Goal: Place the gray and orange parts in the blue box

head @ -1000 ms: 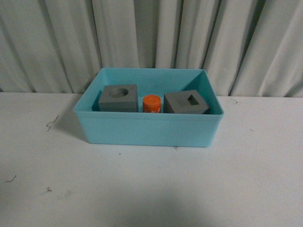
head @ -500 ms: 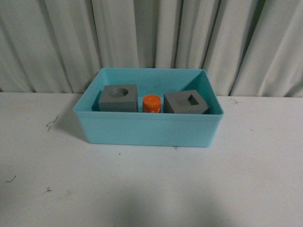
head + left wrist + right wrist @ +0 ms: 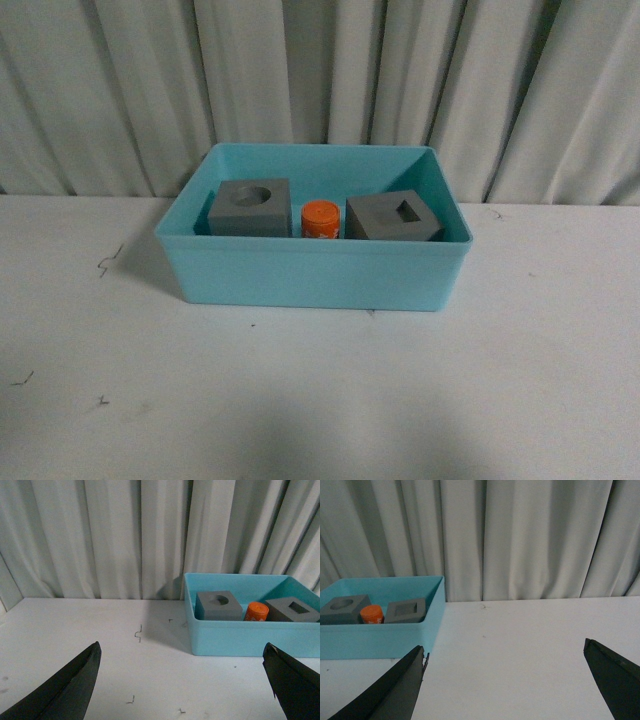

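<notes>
Three parts fill the blue box's (image 3: 310,275) near side; its far half lies bare.

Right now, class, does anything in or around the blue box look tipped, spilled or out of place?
The gray cube with the square recess looks tipped. The other gray cube and the orange cylinder sit upright in a row inside the blue box; nothing lies spilled around it.

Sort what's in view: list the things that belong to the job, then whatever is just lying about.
Job things:
gray cube with round recess, in the box
orange cylinder, in the box
gray cube with square recess, in the box
blue box

Lying about:
small dark scraps on the white table
curtain behind
</notes>
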`<state>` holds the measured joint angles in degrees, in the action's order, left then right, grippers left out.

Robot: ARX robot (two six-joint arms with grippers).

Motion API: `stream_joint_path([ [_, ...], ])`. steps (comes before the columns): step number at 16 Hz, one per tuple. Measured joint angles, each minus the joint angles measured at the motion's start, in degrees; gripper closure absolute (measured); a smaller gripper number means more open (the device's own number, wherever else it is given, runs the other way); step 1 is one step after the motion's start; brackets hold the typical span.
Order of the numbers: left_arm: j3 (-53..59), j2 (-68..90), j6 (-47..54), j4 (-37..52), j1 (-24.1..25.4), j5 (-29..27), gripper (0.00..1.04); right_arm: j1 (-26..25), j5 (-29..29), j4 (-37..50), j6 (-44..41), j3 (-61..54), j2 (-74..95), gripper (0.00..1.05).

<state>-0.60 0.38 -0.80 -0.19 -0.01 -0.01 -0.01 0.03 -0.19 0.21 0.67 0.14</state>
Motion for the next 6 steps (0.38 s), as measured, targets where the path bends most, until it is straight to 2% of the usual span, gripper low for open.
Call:
stream_joint_path([
  [6, 0.0, 0.0, 0.0, 0.0, 0.0, 0.0, 0.07, 0.0, 0.0, 0.0, 0.0, 0.0, 0.0, 0.06],
])
